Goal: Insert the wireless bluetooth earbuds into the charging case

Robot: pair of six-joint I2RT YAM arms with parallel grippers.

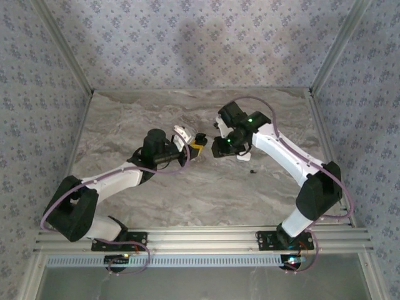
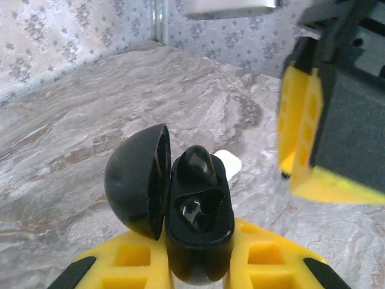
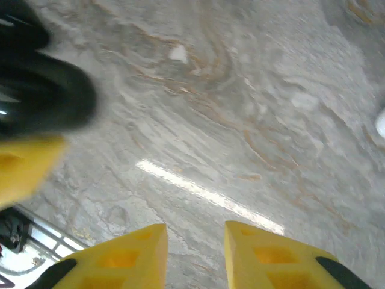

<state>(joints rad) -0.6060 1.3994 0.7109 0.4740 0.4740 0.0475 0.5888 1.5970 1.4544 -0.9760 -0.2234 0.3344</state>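
i've got the left gripper (image 2: 198,268) clamped on the charging case (image 2: 201,211), yellow pads either side of its lower body, approx mid-table and a bit toward the far edge of the table (image 1: 187,200). the case is open, w/ the lid (image 2: 135,180) swung out to the left in the left wrist cam. the far well holds a glossy black lump (image 2: 195,165). it looks like a seated bud but i can't be sure. the near well looks bare w/ a small glint. the right gripper (image 3: 195,244) sits just beside the case on its right, not touching, its fingers parted by a narrow gap w/ nothing btwn them. one earbud (image 1: 252,170), a tiny black speck, lies on the table right of centre, nearer the near edge than the case and apart from both grippers. a small white bit (image 2: 230,162) lies on the table to the right of the case.
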